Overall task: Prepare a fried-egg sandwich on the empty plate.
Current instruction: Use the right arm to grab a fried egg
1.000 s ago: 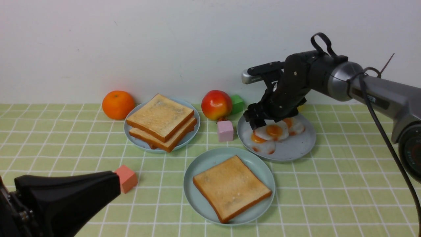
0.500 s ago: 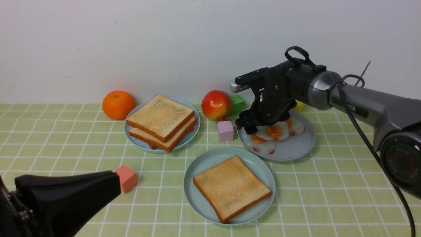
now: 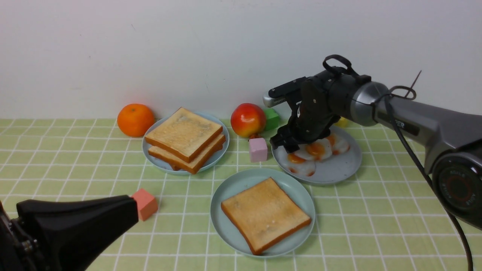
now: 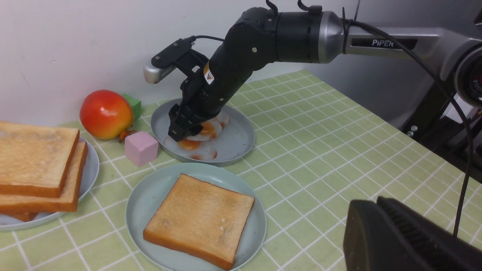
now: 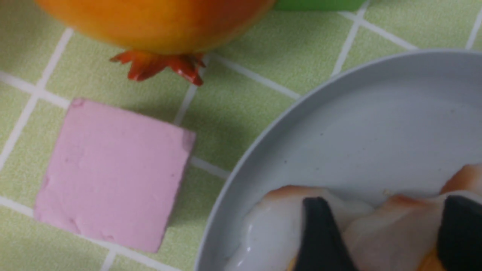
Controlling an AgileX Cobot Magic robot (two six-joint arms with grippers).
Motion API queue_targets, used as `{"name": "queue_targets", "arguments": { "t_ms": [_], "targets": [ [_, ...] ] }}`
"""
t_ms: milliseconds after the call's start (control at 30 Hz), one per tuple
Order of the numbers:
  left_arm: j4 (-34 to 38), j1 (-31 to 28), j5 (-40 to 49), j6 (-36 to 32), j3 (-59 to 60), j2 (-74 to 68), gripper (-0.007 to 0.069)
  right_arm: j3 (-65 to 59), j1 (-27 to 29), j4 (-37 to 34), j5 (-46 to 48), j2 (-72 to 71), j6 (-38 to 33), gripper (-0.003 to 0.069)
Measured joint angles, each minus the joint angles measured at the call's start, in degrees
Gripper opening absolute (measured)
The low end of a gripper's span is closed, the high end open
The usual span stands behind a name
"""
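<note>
Right gripper (image 3: 289, 147): down on the grey plate (image 3: 335, 170), jaws spread; in the wrist view the black fingertips (image 5: 320, 237) straddle a fold of egg white, not pinched.
Left gripper (image 3: 75, 222): raised at the near left, well apart from the food; we cannot tell if it is spread or closed.
Fried eggs (image 3: 314, 150): several, overlapping in one glossy pile.
Teal plate (image 3: 226, 188): near centre, carrying one toast slice (image 3: 265, 214); no egg on it yet.
Risk, double pick: the eggs overlap, so we judge a squeeze could lift two or drag the pile.
Risk, slip: the glossy white may slide out of the grip and drop between the plates.
Risk, plate shove: tips pressing low could push the grey plate into the pink block (image 3: 258, 149) just beside its rim.
</note>
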State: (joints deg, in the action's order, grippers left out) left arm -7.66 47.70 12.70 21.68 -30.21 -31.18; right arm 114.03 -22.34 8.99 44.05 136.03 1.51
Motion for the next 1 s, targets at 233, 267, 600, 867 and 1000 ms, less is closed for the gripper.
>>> {"name": "queue_targets", "arguments": {
  "t_ms": [233, 267, 600, 867, 1000],
  "targets": [
    [0.00, 0.00, 0.00, 0.00, 0.03, 0.00, 0.0031, 0.17, -0.05, 0.33, 1.28, -0.85, -0.73, 0.0091],
    [0.00, 0.00, -0.02, 0.00, 0.03, 0.00, 0.0031, 0.17, 0.00, 0.46, 2.12, -0.85, -1.15, 0.0034],
    [-0.89, 0.00, -0.07, 0.00, 0.03, 0.00, 0.0037, 0.38, -0.06, 0.20, 8.89, -3.92, -3.09, -0.0010],
    [-2.09, 0.00, -0.07, 0.00, 0.03, 0.00, 0.0039, 0.49, -0.59, 0.20, 14.83, -6.31, -3.06, -0.0007],
    [-2.43, 0.00, -0.07, 0.00, 0.03, 0.00, 0.0039, 0.49, 1.09, -0.58, 16.06, -6.31, 0.03, -0.0001]
  ]
}}
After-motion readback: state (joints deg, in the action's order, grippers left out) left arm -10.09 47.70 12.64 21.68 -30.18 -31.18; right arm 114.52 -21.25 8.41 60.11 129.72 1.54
